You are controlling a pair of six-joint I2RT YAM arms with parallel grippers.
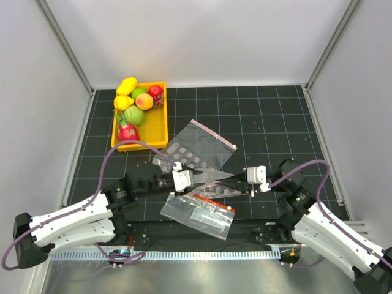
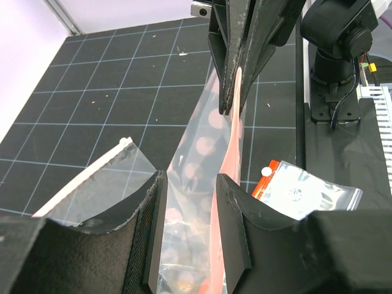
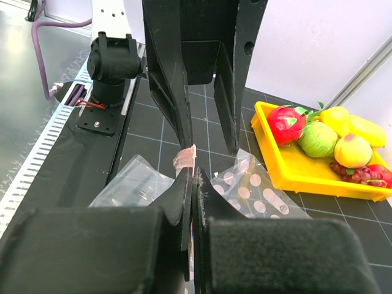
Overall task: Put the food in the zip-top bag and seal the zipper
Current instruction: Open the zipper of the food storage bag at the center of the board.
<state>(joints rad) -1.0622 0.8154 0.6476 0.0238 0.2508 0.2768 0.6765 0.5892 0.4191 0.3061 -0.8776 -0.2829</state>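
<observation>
The right end effector (image 3: 191,177) is clamped shut on the raised edge of a clear bubble sheet (image 1: 184,156). The edge looks pale pink where it leaves the pressed fingers. The left end effector (image 2: 190,180) faces it from close by. Its jaws stand apart and straddle the same sheet without pinching it, and the pink edge runs just beside the inner face of one finger. Between the two end effectors the sheet is lifted off the dark gridded tabletop (image 1: 269,122). The rest of it trails flat toward the yellow tray.

The zip-top bag (image 1: 208,139) is that same bubble sheet. Its far part lies flat on the tabletop just beyond the end effectors, and the right one holds its near edge. The zipper (image 1: 214,133) runs along the bag's far right edge, with a small white end at each tip.

The food (image 1: 133,115) sits in a yellow tray (image 1: 153,128) at the far left, right next to the bag. It includes a dragon fruit toy (image 3: 285,122), a green round fruit (image 3: 317,139), a peach (image 3: 352,150) and yellow pieces (image 3: 358,127).

A printed bag with a red band (image 1: 199,214) lies flat near the arm bases, on the near side of the end effectors.
</observation>
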